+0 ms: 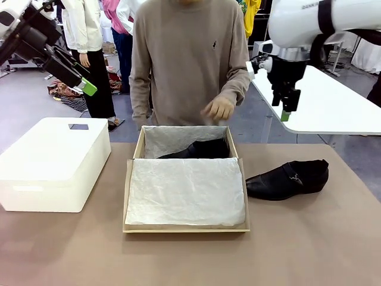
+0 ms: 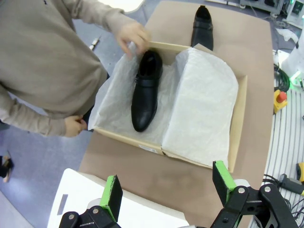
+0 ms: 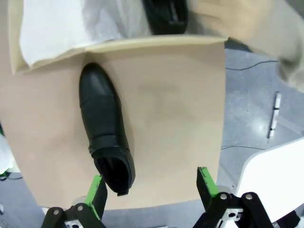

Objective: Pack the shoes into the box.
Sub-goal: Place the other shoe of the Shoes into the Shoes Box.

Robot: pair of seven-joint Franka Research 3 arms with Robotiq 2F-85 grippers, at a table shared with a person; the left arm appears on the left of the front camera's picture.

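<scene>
Front view: L gripper point(image 1: 88, 87), R gripper point(image 1: 286, 113) spread, empty; hand point(image 1: 219, 108) seems over box point(image 1: 186, 227), upper centre; R nearing shoe point(image 1: 287, 180) could strike hand.

The left claw point(image 2: 168, 183) and right claw point(image 3: 151, 185) are black with bright green pads point(image 2: 113, 190). Ahead of the left claw, the box point(image 2: 240, 118) is tan-brown cardboard lined with plain white tissue paper point(image 2: 204, 104), and the shoe inside point(image 2: 146, 90) is glossy black. Just ahead of the right claw, the other shoe point(image 3: 102, 128) is equally black, on a dull brown surface point(image 3: 166, 118). The person's sweater point(image 2: 42, 57) is beige. Beneath the left claw, a larger box point(image 2: 78, 190) is plain white.
</scene>
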